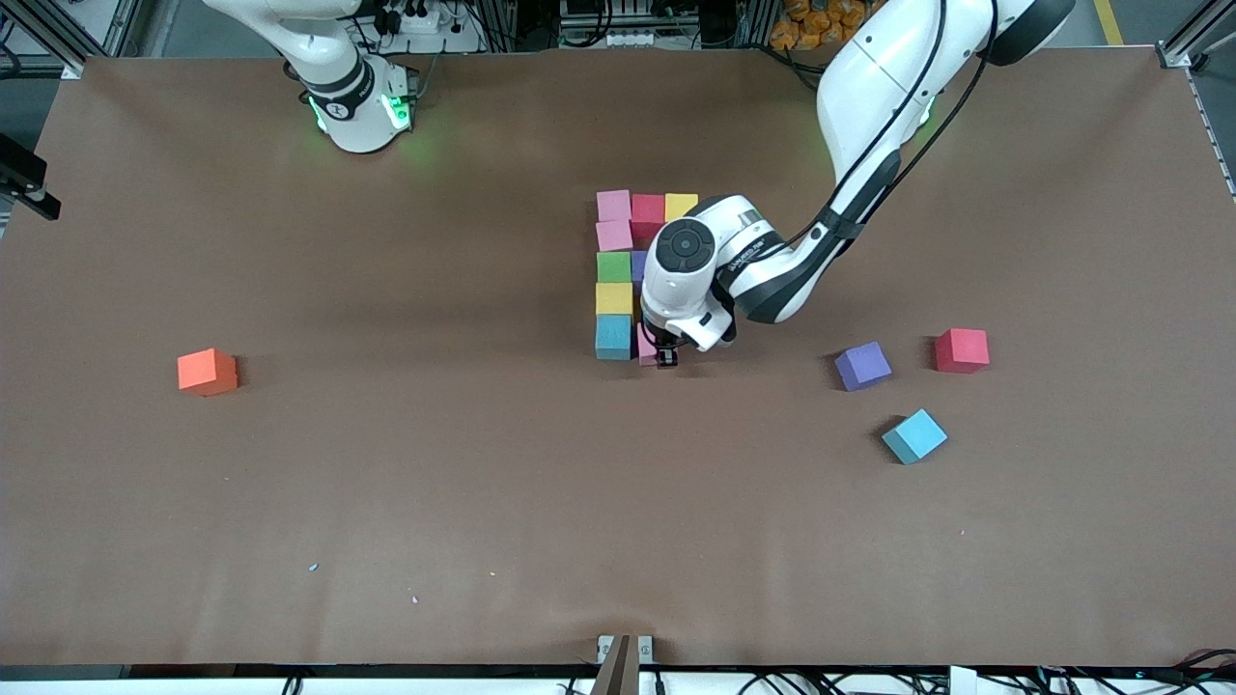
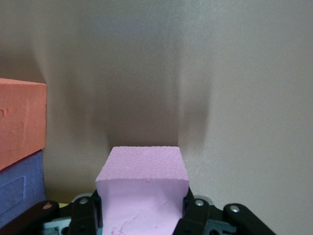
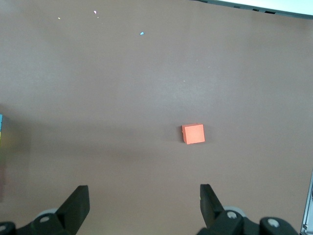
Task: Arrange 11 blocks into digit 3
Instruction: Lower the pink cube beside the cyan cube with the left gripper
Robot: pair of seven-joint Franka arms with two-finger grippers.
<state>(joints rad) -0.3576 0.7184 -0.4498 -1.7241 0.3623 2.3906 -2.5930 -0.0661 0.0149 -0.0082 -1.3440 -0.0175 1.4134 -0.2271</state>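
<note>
Front view: the left pincer (image 1: 666,359) sits low beside the light blue block (image 1: 612,336) at the figure's (image 1: 618,275) near end, mid-counter (image 1: 386,502). A loose purple block (image 1: 862,366), red block (image 1: 961,349) and blue block (image 1: 913,435) lie toward the left arm's end.

Left wrist view: that pincer pinches a pink block (image 2: 143,188).

Right wrist view: the right pincer (image 3: 144,205), spread, hangs over bare counter near the orange block (image 3: 193,133).

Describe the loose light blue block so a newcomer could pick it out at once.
Start at the block figure mid-table and look toward the left arm's end, where three loose cubes lie. The light blue block is nearest the front camera, turned askew; its neighbours are a purple cube and a red cube.
</note>
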